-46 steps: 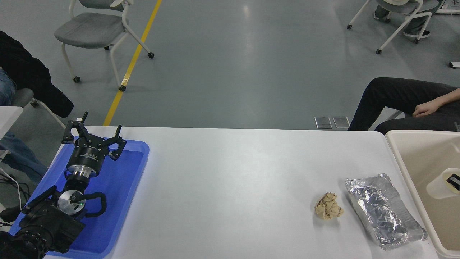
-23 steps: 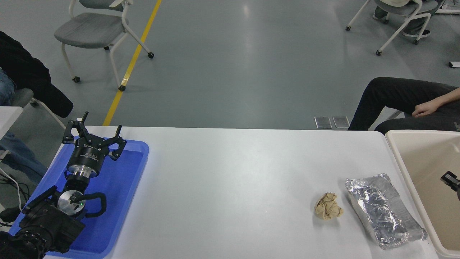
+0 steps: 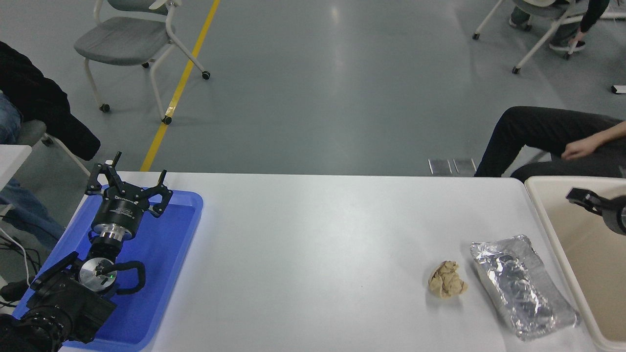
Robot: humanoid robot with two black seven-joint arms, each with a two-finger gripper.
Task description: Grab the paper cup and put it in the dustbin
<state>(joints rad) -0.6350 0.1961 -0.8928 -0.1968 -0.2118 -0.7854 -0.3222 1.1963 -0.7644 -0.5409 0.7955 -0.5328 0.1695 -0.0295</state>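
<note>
- Head view: large beige plastic dustbin point(image 3: 540, 211) with thick rounded rim, at the table's right edge.
- Right gripper point(image 3: 582, 199): one black finger visible over the dustbin; jaw state cannot be told; nothing seen held.
- Small white paper cup: not in view, whereabouts unconfirmed; appearance cannot be recorded.
- Step, judged: release likely done; the next move calls for withdrawing clear of the rim.
- Left gripper point(image 3: 128, 182): parked over the flat blue plastic tray point(image 3: 188, 215), fingers spread, empty.

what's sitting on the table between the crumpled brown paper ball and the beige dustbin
In the head view, the crinkled silver foil tray lies between the brown paper ball and the dustbin, near the bin's rim. Nothing else sits in that stretch.
</note>
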